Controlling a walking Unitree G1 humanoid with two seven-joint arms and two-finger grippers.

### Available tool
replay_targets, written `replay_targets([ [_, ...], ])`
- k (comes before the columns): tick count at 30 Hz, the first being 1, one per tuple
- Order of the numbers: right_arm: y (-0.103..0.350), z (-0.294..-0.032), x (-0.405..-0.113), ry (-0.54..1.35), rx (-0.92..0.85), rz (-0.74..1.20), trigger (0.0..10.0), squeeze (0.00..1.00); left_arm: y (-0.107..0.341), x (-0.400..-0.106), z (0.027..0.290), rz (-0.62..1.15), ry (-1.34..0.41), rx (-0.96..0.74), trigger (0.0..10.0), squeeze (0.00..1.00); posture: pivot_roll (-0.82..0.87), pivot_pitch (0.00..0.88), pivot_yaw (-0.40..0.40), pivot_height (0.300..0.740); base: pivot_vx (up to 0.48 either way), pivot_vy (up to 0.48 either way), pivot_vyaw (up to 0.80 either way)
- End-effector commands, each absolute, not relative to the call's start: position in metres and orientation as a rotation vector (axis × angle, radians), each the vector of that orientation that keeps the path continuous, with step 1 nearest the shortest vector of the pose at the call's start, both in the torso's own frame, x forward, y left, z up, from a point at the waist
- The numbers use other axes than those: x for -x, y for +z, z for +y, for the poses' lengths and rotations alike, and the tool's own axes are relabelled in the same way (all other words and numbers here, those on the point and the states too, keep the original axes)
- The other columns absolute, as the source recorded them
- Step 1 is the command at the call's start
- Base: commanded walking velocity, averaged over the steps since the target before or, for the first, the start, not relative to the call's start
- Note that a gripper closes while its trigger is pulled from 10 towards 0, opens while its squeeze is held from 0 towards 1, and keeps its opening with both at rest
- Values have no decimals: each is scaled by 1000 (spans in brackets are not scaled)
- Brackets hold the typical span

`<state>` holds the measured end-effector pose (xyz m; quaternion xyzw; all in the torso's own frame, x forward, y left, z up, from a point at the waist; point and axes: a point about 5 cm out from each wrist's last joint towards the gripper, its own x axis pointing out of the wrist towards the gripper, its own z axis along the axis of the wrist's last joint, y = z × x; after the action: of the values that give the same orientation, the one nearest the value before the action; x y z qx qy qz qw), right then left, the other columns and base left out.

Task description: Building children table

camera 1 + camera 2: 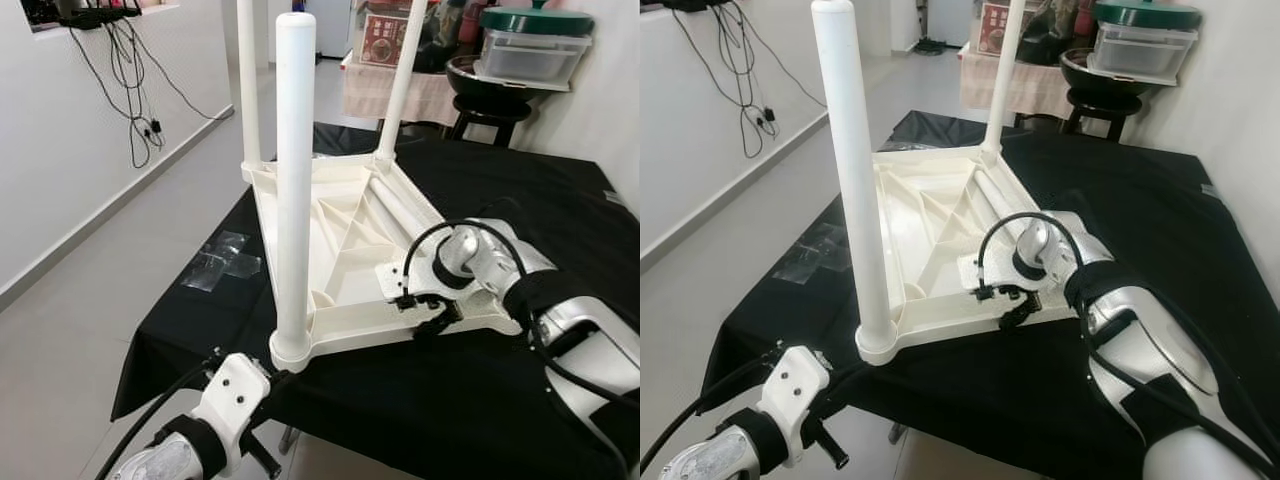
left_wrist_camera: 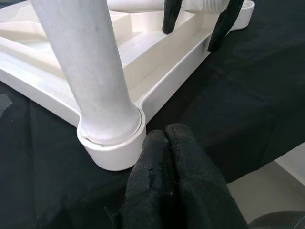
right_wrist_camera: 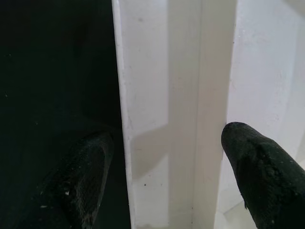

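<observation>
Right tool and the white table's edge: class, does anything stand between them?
Nothing visible does. The right tool is open, its fingers straddling the rim of the upturned white table, one on the black cloth side and one on the inner side.

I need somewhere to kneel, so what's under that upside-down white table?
A black cloth lies directly under the white table, draped over a support it mostly hides. The right claw straddles the table's near rim.

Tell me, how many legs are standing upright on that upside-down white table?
3. The near leg stands at the corner closest to the robot, and two far legs rise at the back corners. Another white tube lies inside the tabletop, possibly the fourth.
</observation>
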<state>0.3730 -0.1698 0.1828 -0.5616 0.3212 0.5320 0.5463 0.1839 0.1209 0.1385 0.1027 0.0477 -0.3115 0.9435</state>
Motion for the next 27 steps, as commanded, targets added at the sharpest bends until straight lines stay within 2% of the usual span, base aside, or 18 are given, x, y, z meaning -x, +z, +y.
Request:
replay_targets([
  [1, 181, -170, -372, 1292, 1344, 792, 8549, 0, 137, -181, 120, 114, -638, -202, 10000, 0, 98, 46, -85, 740, 0, 0, 0],
  [7, 181, -172, -372, 1303, 1330, 802, 8706, 0, 137, -180, 121, 115, -633, -204, 10000, 0, 97, 45, -86, 740, 0, 0, 0],
  [8, 182, -172, -372, 1302, 1331, 802, 4941, 0, 137, -181, 122, 116, -631, -206, 10000, 0, 95, 44, -87, 740, 0, 0, 0],
  [9, 184, -173, -372, 1313, 1314, 791, 6157, 0, 137, -182, 122, 115, -626, -208, 10000, 0, 96, 43, -87, 740, 0, 0, 0],
  [10, 184, -173, -372, 1313, 1314, 791, 6157, 0, 137, -182, 122, 115, -626, -208, 10000, 0, 96, 43, -87, 740, 0, 0, 0],
  [11, 186, -173, -372, 1318, 1304, 784, 8824, 0, 137, -182, 122, 115, -625, -209, 10000, 0, 96, 43, -86, 740, 0, 0, 0],
  [12, 187, -173, -373, 1322, 1298, 777, 10000, 0, 138, -182, 123, 115, -624, -210, 10000, 0, 96, 43, -86, 740, 0, 0, 0],
  [27, 178, -176, -367, 1409, 1290, 803, 10000, 0, 138, -184, 123, 114, -620, -223, 10000, 0, 96, 38, -87, 740, 0, 0, 0],
])
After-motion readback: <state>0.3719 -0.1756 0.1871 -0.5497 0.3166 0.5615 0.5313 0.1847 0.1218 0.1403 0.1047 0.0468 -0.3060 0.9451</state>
